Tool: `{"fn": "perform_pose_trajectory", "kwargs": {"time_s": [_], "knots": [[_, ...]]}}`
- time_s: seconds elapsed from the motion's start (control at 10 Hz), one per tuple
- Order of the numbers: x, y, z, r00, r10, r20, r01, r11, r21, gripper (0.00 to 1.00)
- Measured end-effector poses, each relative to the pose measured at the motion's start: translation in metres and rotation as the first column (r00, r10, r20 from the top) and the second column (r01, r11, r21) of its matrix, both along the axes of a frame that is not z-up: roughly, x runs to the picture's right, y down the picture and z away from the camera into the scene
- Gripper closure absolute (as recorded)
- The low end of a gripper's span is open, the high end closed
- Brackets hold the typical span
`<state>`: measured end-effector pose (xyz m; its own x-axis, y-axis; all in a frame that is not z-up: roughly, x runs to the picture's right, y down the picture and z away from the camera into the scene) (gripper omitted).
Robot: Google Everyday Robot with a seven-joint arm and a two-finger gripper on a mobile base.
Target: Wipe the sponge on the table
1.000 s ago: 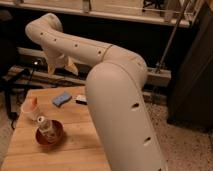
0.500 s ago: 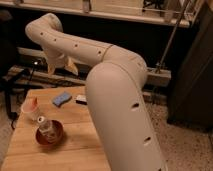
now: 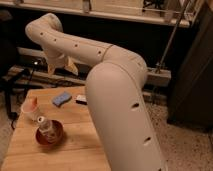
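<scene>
Blue sponge (image 3: 61,98) lies on the table (image 3: 70,142) beneath the splayed pincer (image 3: 62,67), untouched.

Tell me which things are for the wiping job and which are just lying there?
For the job:
- small blue rectangular soft sponge
- light wooden plank table
- pale two-finger gripper, open, hovering above the table's far edge

Just lying about:
- red round bowl holding a small pale bottle
- white cup with something orange in it
- small flat black-and-white object beside the sponge
</scene>
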<state>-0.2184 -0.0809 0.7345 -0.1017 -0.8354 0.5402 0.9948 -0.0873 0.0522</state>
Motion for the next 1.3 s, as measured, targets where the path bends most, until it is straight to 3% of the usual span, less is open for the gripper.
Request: {"fn": "perform_pose_trajectory", "kwargs": {"time_s": [0.4,0.6,0.8,1.0,1.3], "knots": [[-0.005,-0.006,0.009,1.000,0.002,0.011,-0.002,0.9998,0.017,0.20],[-0.030,-0.019,0.041,0.997,0.012,0.077,-0.017,0.9978,0.064,0.20],[-0.049,-0.017,0.072,0.989,0.017,0.148,-0.028,0.9969,0.073,0.20],[-0.057,-0.001,0.089,0.981,0.021,0.192,-0.029,0.9989,0.037,0.20],[-0.056,0.036,0.120,0.970,0.037,0.239,-0.021,0.9976,-0.066,0.20]]}}
